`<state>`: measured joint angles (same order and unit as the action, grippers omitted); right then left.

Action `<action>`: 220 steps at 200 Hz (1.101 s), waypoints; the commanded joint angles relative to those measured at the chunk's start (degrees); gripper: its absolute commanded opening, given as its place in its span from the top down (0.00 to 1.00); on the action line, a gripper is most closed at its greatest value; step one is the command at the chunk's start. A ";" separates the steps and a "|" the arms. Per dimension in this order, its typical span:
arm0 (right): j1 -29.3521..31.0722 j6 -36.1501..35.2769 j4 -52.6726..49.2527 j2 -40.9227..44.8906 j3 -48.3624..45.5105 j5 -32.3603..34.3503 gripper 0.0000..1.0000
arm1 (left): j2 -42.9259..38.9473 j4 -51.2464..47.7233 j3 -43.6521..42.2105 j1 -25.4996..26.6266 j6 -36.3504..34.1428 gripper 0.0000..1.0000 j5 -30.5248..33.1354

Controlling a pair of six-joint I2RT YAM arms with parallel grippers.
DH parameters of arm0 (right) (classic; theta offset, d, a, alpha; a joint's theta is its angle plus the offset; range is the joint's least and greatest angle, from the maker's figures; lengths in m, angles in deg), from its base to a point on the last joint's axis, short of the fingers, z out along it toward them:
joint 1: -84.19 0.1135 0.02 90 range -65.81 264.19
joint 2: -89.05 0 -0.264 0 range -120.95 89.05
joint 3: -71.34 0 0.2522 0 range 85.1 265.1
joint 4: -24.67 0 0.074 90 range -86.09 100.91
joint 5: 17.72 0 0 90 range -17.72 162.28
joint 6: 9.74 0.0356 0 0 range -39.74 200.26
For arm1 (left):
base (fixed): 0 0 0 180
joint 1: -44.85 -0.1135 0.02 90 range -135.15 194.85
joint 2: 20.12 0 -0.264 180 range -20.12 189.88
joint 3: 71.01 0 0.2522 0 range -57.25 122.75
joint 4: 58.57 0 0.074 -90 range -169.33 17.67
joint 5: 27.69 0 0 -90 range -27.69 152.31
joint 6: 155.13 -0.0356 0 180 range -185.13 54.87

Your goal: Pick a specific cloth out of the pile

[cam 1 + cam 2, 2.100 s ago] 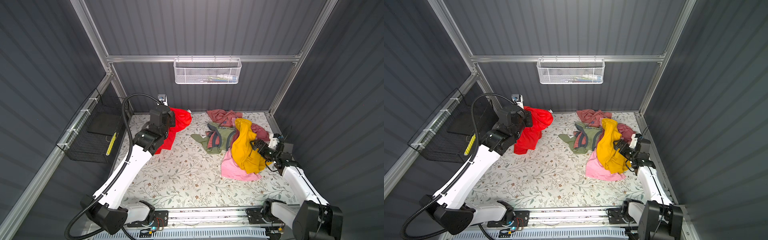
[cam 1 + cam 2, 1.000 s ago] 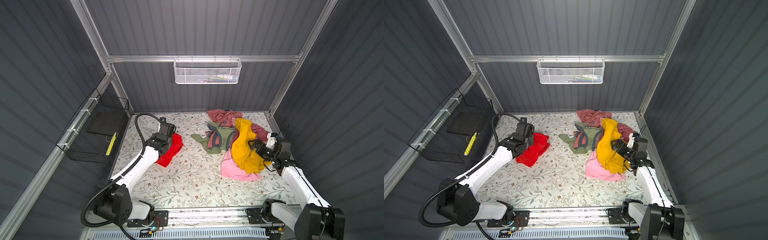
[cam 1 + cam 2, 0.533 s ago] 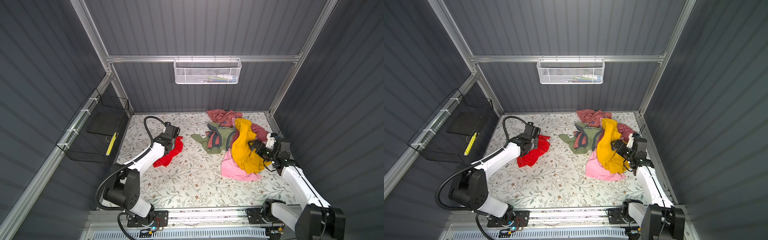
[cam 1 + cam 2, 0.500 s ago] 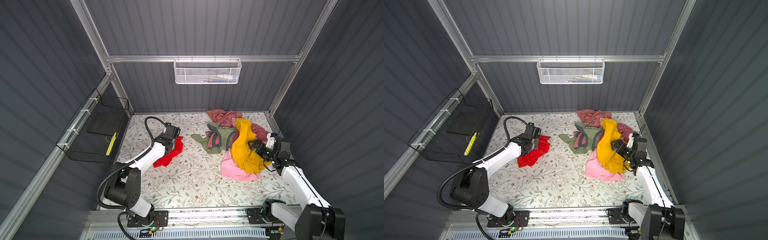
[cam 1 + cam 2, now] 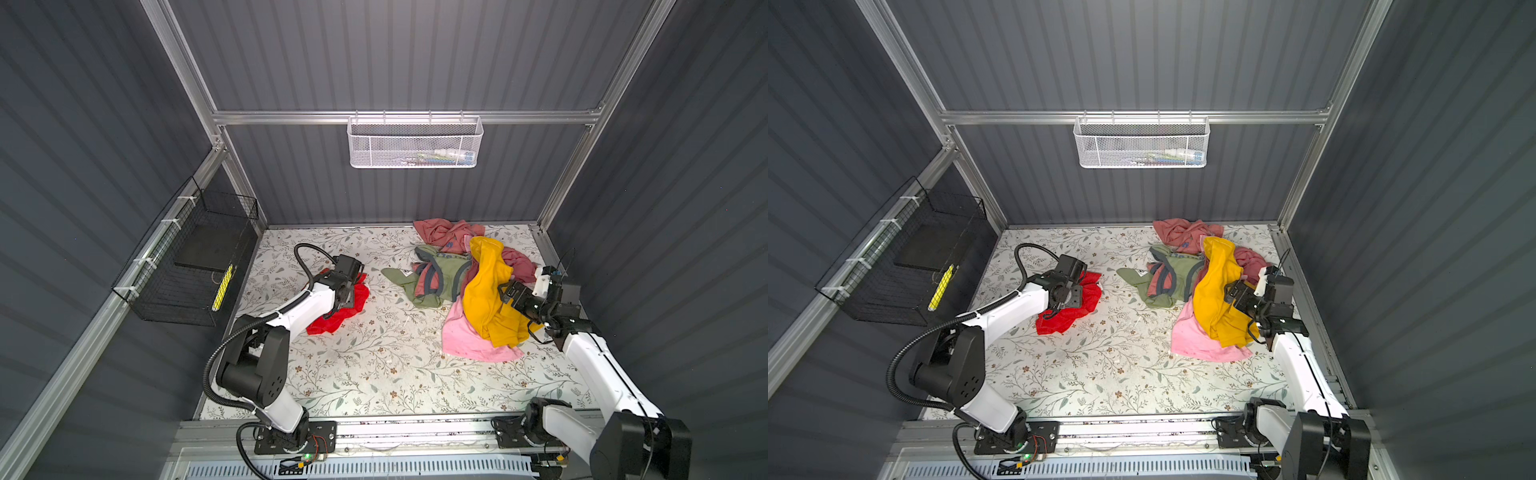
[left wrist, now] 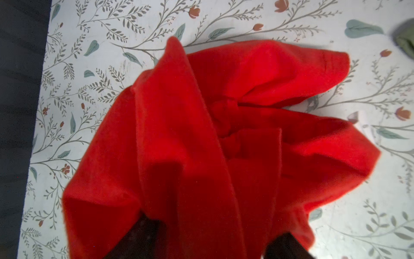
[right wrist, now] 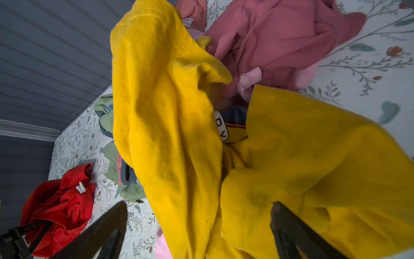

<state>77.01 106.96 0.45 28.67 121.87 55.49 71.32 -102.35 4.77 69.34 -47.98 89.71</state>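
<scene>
The cloth (image 5: pixel 338 316), bright red, lies crumpled on the floral table (image 5: pixel 374 365) at the left, apart from the pile (image 5: pixel 457 282). My left gripper (image 5: pixel 347 297) sits low over its middle. In the left wrist view a fold of the cloth (image 6: pixel 224 134) runs between the parted jaws of that gripper (image 6: pixel 215 242), which is open. My right gripper (image 5: pixel 508 293) is at the pile's right side, open, with the mustard-yellow T-shirt (image 7: pixel 168 112) between its wide-spread fingers (image 7: pixel 286 224). The right wrist view also shows the cloth (image 7: pixel 58 201) far off.
The pile holds a light pink garment (image 5: pixel 465 340), an olive green one with grey trim (image 5: pixel 440 282) and a salmon-pink one (image 5: pixel 444 237). A black wire basket (image 5: pixel 195 266) hangs on the left wall. A white mesh basket (image 5: pixel 415 143) hangs on the back wall.
My left arm has come down from the raised back-left position and laid the red cloth on the table. Its jaws have parted. The right arm has stayed almost still.
</scene>
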 commanded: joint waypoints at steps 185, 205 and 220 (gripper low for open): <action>0.26 -4.28 -6.12 5.11 3.83 4.57 0.01 | 12.56 -4.71 13.87 0.91 -7.93 0.00 -8.84; 0.25 -4.46 -6.45 5.18 3.90 4.82 0.01 | 17.34 -5.90 15.43 0.82 -7.27 0.01 -8.52; 0.26 -4.63 -6.63 5.26 4.00 4.84 0.01 | 20.33 -5.98 15.81 0.44 -6.80 0.02 -8.74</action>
<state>77.01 103.46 -4.44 33.35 124.30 59.29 87.93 -105.61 18.91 70.50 -55.70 83.08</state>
